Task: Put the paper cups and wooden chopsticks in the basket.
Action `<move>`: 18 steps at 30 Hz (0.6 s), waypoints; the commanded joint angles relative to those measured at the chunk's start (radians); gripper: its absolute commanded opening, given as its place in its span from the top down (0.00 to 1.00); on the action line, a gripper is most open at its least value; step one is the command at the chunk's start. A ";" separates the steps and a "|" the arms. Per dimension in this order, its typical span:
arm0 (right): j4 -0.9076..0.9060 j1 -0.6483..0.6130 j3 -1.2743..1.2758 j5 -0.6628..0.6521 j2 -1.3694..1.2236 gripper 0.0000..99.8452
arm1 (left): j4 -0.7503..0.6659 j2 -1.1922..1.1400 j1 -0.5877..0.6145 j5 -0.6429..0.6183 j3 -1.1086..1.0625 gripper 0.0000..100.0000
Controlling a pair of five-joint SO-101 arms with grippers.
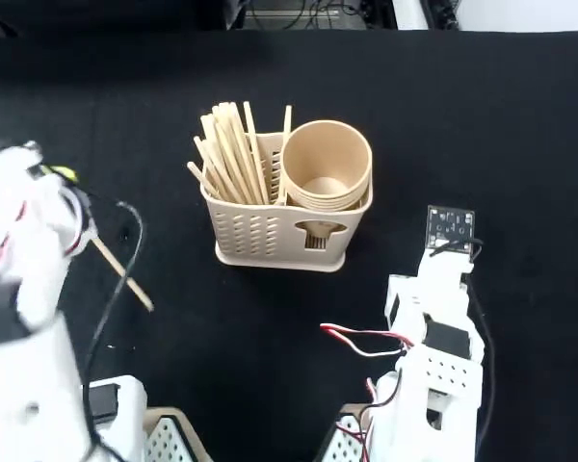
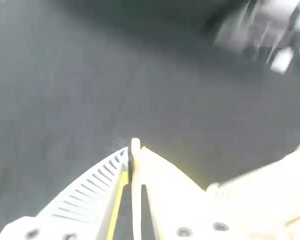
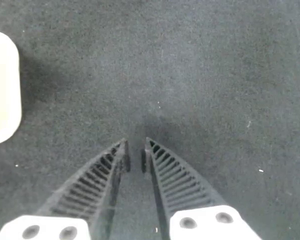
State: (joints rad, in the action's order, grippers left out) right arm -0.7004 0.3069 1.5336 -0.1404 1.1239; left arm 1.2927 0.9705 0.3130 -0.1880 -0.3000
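The beige slotted basket [image 1: 260, 236] stands mid-table. One compartment holds a bundle of wooden chopsticks [image 1: 229, 154]; the other holds stacked paper cups [image 1: 326, 164]. At the table's left, my left gripper [image 1: 80, 226] hangs above the cloth, shut on a single chopstick [image 1: 122, 276] that slants down toward the front. In the left wrist view that chopstick [image 2: 135, 146] pokes out between the closed fingers of the left gripper [image 2: 135, 155]. My right gripper [image 3: 135, 151] is slightly open with nothing in it, low over the black cloth to the right of the basket, whose pale corner [image 3: 2, 85] shows nearby.
Black cloth [image 1: 482, 115] covers the whole table. The right arm [image 1: 433, 332] with loose red and white wires sits at the front right. Both arm bases [image 1: 164, 438] stand at the front edge.
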 commanded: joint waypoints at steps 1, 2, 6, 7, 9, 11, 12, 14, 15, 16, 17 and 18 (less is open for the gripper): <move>0.018 -0.005 -0.007 -0.011 -0.001 0.94 | -0.052 0.087 0.010 0.015 0.189 0.97; 0.018 -0.005 -0.007 -0.011 -0.001 0.94 | -0.094 0.089 0.010 0.017 0.225 0.97; 0.018 -0.006 -0.007 -0.011 -0.001 0.94 | -0.275 0.083 0.002 0.012 0.334 0.97; 0.018 -0.006 -0.005 -0.011 -0.001 0.94 | -0.331 0.083 0.001 0.012 0.346 0.97; 0.018 -0.006 -0.005 -0.011 -0.001 0.94 | -0.440 0.083 -0.015 0.011 0.354 0.97; 0.018 -0.006 -0.005 -0.011 -0.001 0.94 | -0.511 0.083 -0.091 0.011 0.352 0.97; 0.018 -0.006 -0.005 -0.011 -0.001 0.94 | -0.523 0.083 -0.145 0.017 0.349 0.97; 0.018 -0.006 -0.005 -0.011 -0.001 0.94 | -0.522 0.077 -0.254 0.018 0.349 0.97; 0.018 -0.006 -0.005 -0.011 -0.001 0.94 | -0.522 0.069 -0.295 0.018 0.349 0.97; 0.018 -0.006 -0.005 -0.011 -0.001 0.94 | -0.520 0.058 -0.338 0.018 0.349 0.97; 0.018 -0.006 -0.005 -0.011 -0.001 0.94 | -0.511 0.046 -0.375 0.018 0.349 0.97; 0.018 -0.006 -0.005 -0.011 -0.001 0.94 | -0.494 0.034 -0.406 0.018 0.349 0.97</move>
State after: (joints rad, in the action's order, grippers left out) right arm -0.7004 0.3069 1.5336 -0.1404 1.1239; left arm 0.7925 1.0426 0.0077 -0.1803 0.0207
